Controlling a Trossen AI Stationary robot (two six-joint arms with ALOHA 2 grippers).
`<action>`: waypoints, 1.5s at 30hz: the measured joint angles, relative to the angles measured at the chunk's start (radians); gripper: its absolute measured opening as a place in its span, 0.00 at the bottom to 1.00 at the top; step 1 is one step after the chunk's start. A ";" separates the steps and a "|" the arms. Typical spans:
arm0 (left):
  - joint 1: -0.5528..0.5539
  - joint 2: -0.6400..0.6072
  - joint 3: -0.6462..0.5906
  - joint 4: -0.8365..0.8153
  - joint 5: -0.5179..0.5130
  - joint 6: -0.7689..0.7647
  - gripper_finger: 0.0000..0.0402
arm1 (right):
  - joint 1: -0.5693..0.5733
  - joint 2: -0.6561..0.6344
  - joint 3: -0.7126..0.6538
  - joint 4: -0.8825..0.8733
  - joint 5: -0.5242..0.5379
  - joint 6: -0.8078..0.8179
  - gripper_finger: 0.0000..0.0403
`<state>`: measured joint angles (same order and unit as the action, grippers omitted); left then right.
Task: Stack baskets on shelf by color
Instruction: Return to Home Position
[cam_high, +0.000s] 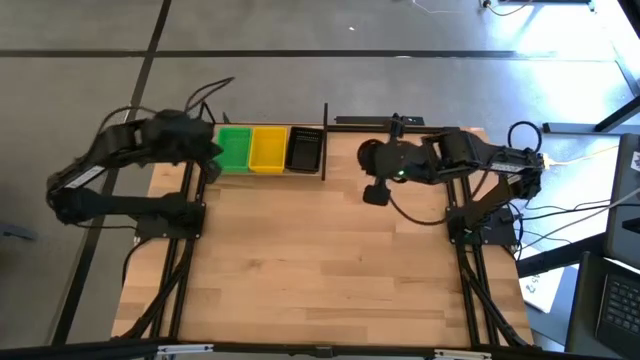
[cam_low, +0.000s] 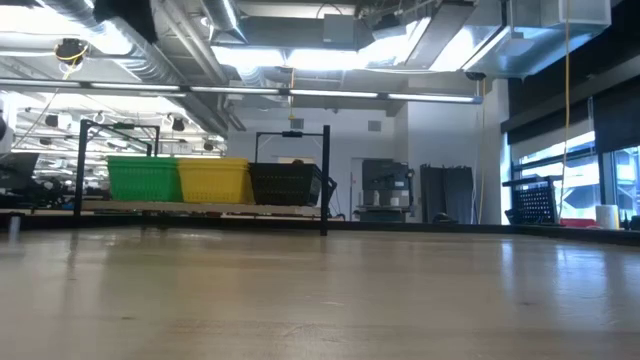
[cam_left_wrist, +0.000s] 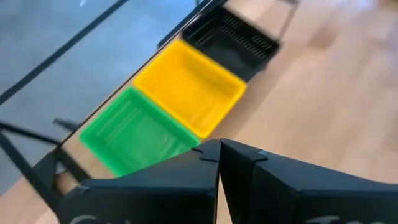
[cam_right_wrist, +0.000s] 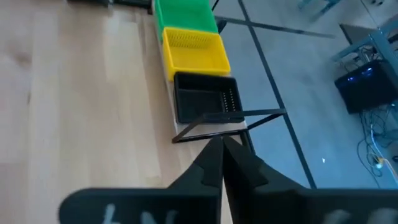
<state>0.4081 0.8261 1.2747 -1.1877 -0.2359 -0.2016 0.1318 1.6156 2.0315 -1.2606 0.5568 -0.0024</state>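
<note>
Baskets (cam_high: 268, 148): three colours in one row on the shelf (cam_low: 200, 207), touching side by side; you cannot count how many nest in each colour.
Green basket (cam_left_wrist: 134, 130): closest to your left gripper (cam_left_wrist: 219, 152), just ahead of and below its fingertips.
Yellow basket (cam_left_wrist: 189, 87): next beyond the green from that gripper, in the middle of the row.
Black basket (cam_right_wrist: 205, 96): farthest from the left gripper and nearest your right gripper (cam_right_wrist: 221, 144), ahead of its tips but apart from them.
Left gripper: fingers pressed together, carrying nothing, raised near the shelf's green end.
Right gripper: fingers closed tip to tip, empty, above the tabletop (cam_high: 320, 270) off the shelf's black end.
Step in hand: the sorting looks finished, with no loose basket on the tabletop, so you are on the return to rest.
Next move: lift the left gripper clear of the green basket before pulling back, so you miss its rim and the shelf's black rods. The right looks free to retract.
</note>
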 joint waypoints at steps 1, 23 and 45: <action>-0.019 -0.024 0.000 0.000 0.000 0.002 0.00 | 0.001 -0.010 0.000 0.001 0.000 0.003 0.02; -0.167 -0.585 -0.213 0.270 0.243 0.056 0.00 | 0.079 -0.686 -0.538 0.258 -0.326 0.150 0.00; -0.167 -0.821 -0.411 0.374 0.250 0.017 0.00 | 0.084 -1.493 -1.205 0.510 -0.329 0.207 0.00</action>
<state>0.2409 0.0050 0.8633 -0.8135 0.0142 -0.1849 0.2153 0.1228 0.8270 -0.7504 0.2277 0.2048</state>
